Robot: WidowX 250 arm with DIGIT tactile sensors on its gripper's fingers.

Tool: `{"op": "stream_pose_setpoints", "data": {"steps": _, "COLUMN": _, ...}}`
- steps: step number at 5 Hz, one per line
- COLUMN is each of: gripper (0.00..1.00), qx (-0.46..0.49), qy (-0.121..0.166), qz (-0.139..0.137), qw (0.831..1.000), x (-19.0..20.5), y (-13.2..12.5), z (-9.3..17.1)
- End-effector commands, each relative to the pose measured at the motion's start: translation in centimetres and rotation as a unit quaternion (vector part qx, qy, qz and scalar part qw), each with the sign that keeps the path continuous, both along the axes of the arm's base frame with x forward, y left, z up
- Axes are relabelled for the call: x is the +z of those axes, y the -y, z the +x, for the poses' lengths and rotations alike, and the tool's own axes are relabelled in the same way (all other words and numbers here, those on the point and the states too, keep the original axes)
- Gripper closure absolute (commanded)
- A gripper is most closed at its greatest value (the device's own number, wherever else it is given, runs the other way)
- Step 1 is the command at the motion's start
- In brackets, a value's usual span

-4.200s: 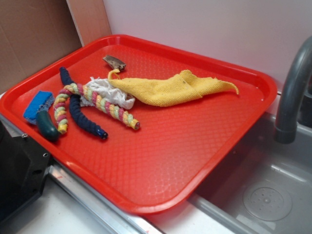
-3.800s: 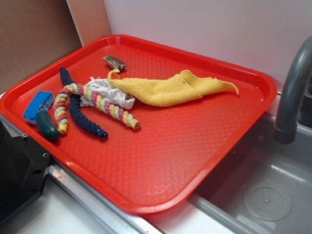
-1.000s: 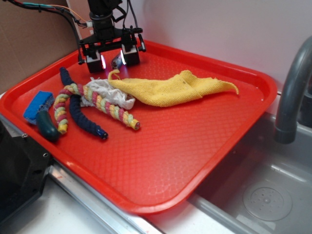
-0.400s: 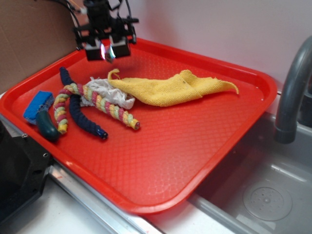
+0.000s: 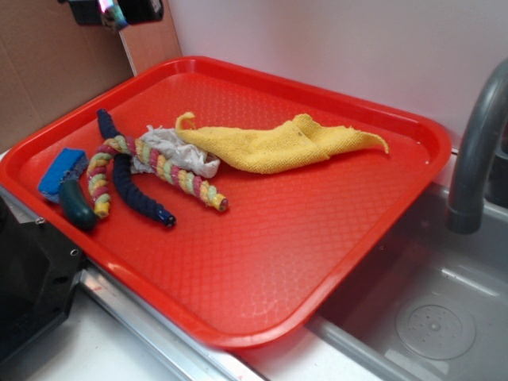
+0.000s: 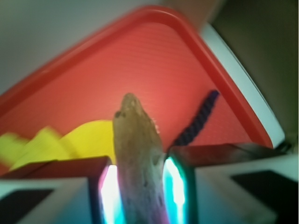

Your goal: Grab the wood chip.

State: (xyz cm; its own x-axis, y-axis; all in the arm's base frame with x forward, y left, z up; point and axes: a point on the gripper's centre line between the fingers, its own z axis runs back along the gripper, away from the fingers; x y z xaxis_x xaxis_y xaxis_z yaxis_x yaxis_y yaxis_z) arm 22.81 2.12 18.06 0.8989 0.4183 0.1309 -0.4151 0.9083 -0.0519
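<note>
Wood chip (image 6: 138, 163) is pinched between the two pads of the gripper (image 6: 138, 196), sticking out past the fingertips, so the grab looks basically done to me. Gripper sits high at the far left, above the red tray (image 5: 413, 151), only its lower edge showing in the outside view. Holding the chip up there keeps it clear of the yellow cloth (image 5: 270, 144), the braided rope (image 5: 171, 171) and the green pickle toy (image 5: 77, 205) at the near left.
</note>
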Motion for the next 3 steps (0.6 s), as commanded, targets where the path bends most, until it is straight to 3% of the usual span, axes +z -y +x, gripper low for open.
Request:
{"op": "stream_pose_setpoints", "data": {"steps": 1, "gripper": 1.00, "qx": -0.160, "qy": -0.004, "qz": -0.011, "qw": 0.987, "x": 3.9, "y": 3.4, "z": -2.0}}
{"op": "stream_pose_setpoints", "data": {"steps": 2, "gripper": 1.00, "qx": -0.209, "qy": -0.019, "qz": 0.004, "qw": 0.978, "x": 3.2, "y": 5.7, "z": -1.1}}
{"op": "stream_pose_setpoints", "data": {"steps": 3, "gripper": 1.00, "qx": -0.210, "qy": -0.022, "qz": 0.011, "qw": 0.977, "x": 3.9, "y": 7.2, "z": -5.9}}
